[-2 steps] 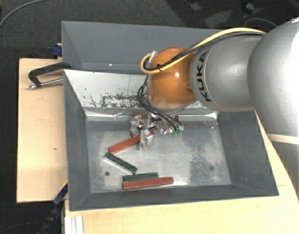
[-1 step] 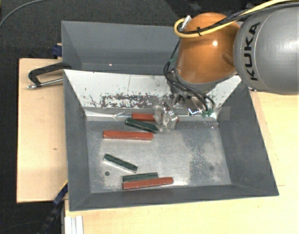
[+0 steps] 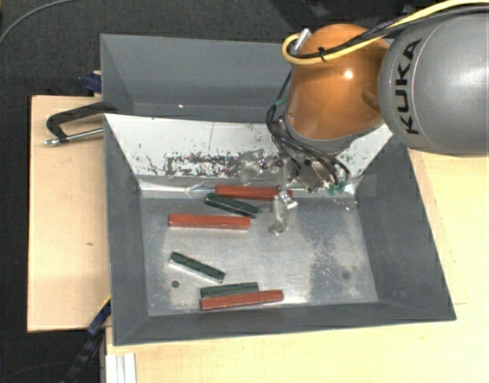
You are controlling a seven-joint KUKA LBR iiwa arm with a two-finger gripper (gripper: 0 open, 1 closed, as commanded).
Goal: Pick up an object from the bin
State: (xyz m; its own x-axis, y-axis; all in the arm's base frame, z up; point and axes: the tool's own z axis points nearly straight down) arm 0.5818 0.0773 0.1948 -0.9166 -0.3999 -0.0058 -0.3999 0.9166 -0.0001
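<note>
the grey metal bin [image 3: 123, 238] is holding six slim bars, all of them lying flat on its floor. the arm [image 3: 455, 70] is reaching in from the right, with its orange cover [image 3: 336, 82] hanging over the back right of the bin. the gripper [image 3: 279, 216] is pointing down near the middle of the floor, toward the back wall.

it is sitting just beside the right ends of two bars. one is a short red bar [image 3: 246, 191], lying along the foot of the back wall. the other is a dark green bar [image 3: 232, 206], lying at a slight tilt just in front of the red one, the two nearly touching. how far the gripper is open i cannot tell from this angle (nor whether it is touching either bar), and no bar is showing in its grasp.

a long red bar [image 3: 209, 222] is lying just in front of the dark green bar and stretching off to the left. well apart from the gripper, toward the front left, a second green bar [image 3: 196, 266] is lying alone at a slant. against the front wall a pair is lying side by side, a third green bar [image 3: 229, 289] touching a front red bar [image 3: 242, 298]. dark specks are dotting the bare right half of the floor.
</note>
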